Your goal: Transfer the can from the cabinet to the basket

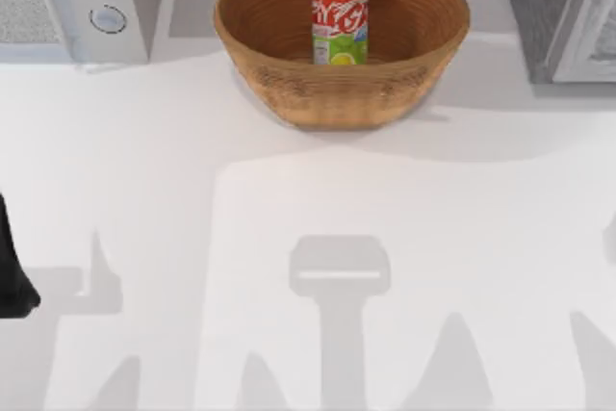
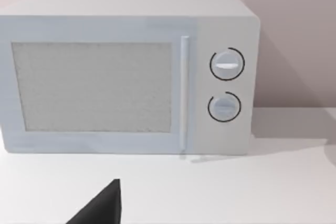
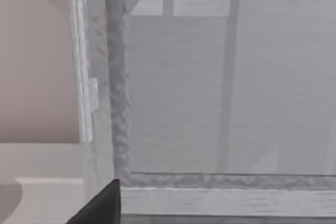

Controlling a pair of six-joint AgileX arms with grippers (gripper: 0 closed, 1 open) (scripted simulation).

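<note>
In the top view, you see the can [image 1: 340, 20] standing upright inside the basket [image 1: 289, 84] at upper centre, on the white tabletop [image 1: 308, 218]; the cabinet [image 1: 539, 16] sits at upper right, the white appliance [image 1: 58, 2] with 2 knobs at upper left. The left arm [image 1: 13, 276] is parked at the left edge. In the left wrist view, the appliance faces you, and a dark sliver of the left gripper [image 2: 102, 205] shows at bottom; you cannot tell its finger state. The right wrist view shows the cabinet's framed door close up, and the right gripper [image 3: 102, 205] is equally unreadable. Judge the can light, rigid and slick; grip its mid-body sidewalls.
</note>
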